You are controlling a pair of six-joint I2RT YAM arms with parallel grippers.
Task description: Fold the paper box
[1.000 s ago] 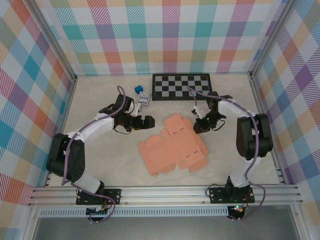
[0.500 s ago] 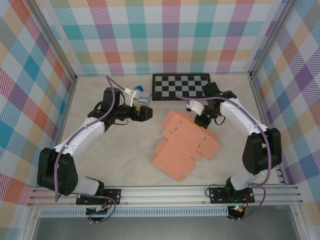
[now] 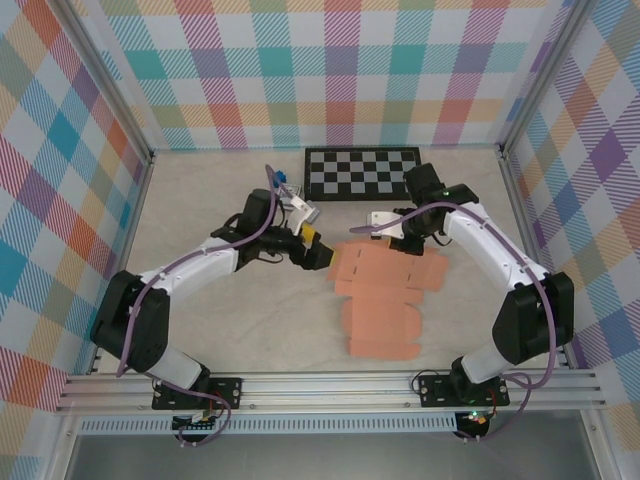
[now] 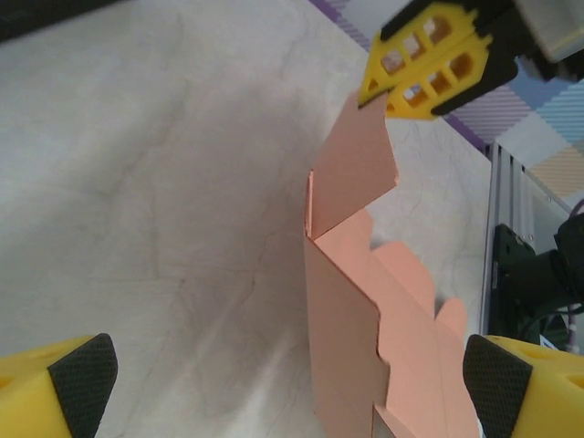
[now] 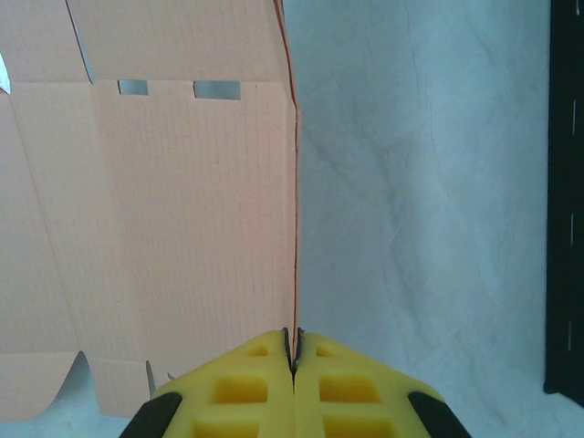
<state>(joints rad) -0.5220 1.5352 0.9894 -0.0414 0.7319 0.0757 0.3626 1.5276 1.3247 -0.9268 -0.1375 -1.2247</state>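
Starting the first fold, the right gripper [image 5: 294, 354] pinches the box's [image 3: 385, 300] raised 12 o'clock edge; the wide-open, empty left gripper [image 3: 316, 252] at 9 o'clock should next close on the box's left edge.

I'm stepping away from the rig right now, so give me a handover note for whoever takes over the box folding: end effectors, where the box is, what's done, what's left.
Left end effector: open wide, facing the box's left edge, gripping nothing.
Right end effector: shut on the box's far edge, which it holds raised.
Box: an unfolded sheet in the middle of the table, near part lying flat, flaps spread.
Done: one edge gripped; no panel folded into shape yet.
Left: fold up the walls, tuck the flaps, close the box.
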